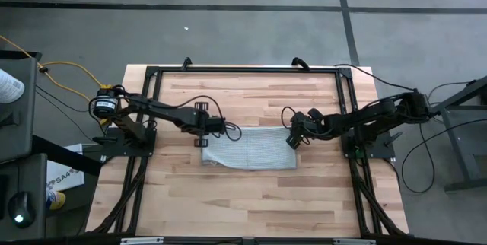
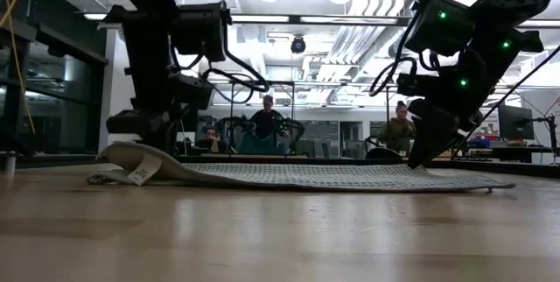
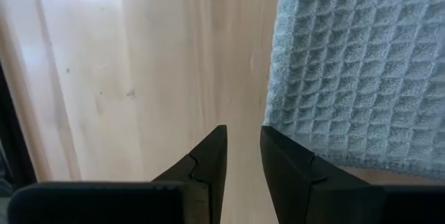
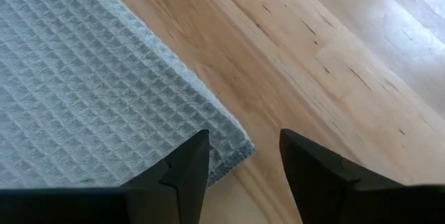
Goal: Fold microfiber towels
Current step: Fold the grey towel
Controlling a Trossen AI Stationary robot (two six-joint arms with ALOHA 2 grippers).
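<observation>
Grey-blue microfiber towel (image 1: 249,151) lies flat near the middle of the wooden counter (image 1: 251,199), folded to a wide strip, with a small white tag (image 2: 142,174) at its left end in the low view. Left gripper (image 1: 214,132) sits low at the towel's left end, fingers (image 3: 208,165) parted by a narrow gap with bare wood between them and the towel edge just beside 1 finger, nothing held. Right gripper (image 1: 293,139) is at the towel's right end, fingers (image 4: 186,172) spread wider over the towel corner and counter, empty; people sit in the room behind.
</observation>
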